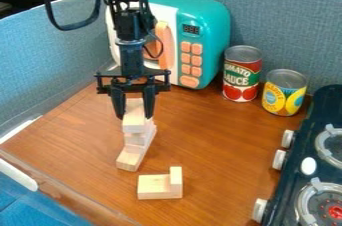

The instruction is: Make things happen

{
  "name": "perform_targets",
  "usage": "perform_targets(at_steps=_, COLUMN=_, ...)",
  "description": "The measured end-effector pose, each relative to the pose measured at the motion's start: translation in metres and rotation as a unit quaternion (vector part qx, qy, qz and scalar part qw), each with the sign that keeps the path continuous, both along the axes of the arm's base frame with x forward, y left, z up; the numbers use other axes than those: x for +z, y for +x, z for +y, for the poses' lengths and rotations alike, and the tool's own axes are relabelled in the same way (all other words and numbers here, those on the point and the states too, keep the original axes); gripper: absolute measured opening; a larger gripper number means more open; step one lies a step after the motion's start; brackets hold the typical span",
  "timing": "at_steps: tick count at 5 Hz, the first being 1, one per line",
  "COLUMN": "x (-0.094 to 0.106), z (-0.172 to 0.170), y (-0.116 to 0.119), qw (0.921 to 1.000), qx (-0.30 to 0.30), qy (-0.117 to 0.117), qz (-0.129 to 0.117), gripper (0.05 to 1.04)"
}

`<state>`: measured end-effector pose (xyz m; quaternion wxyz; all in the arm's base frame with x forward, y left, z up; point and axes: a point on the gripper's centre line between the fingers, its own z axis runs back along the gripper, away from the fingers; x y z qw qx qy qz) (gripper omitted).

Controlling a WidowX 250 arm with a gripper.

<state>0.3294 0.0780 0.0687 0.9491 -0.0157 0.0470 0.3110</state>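
The black gripper hangs at the upper left of the table, its fingers shut on the sides of a long, pale wooden block. This block lies flat at the top of a small pile, its near end toward the camera. Under it are more pale blocks, partly hidden by it, with a longer one at the bottom slanting toward the camera. Nearer the camera, a flat block rests on the table with a narrow block upright at its right end.
A teal toy microwave stands behind the gripper. To its right are a tomato sauce can and a yellow can. A dark toy stove with white knobs lines the right side of the brown table. Blue-grey walls rise behind and left.
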Motion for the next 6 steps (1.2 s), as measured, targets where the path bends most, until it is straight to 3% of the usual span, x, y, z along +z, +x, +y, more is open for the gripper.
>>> perform_targets(at_steps=1, x=0.0, z=0.001, y=-0.001, qw=1.0, qx=-0.001, qy=0.0, qz=0.004, gripper=0.566)
perform_targets(at_steps=2, x=-0.006, z=0.007, y=-0.002, qw=0.9999, qx=0.001, qy=-0.009, qz=0.011, gripper=0.635)
perform_targets(at_steps=3, x=-0.01, z=0.009, y=0.005, qw=0.9996, qx=-0.01, qy=0.001, qz=0.027, gripper=0.929)
perform_targets(at_steps=4, x=-0.01, z=0.006, y=0.006, qw=0.9996, qx=-0.015, qy=0.007, qz=0.025, gripper=1.004)
perform_targets(at_steps=6, x=-0.011, z=0.003, y=0.009, qw=0.9996, qx=-0.013, qy=0.011, qz=0.02, gripper=0.999)
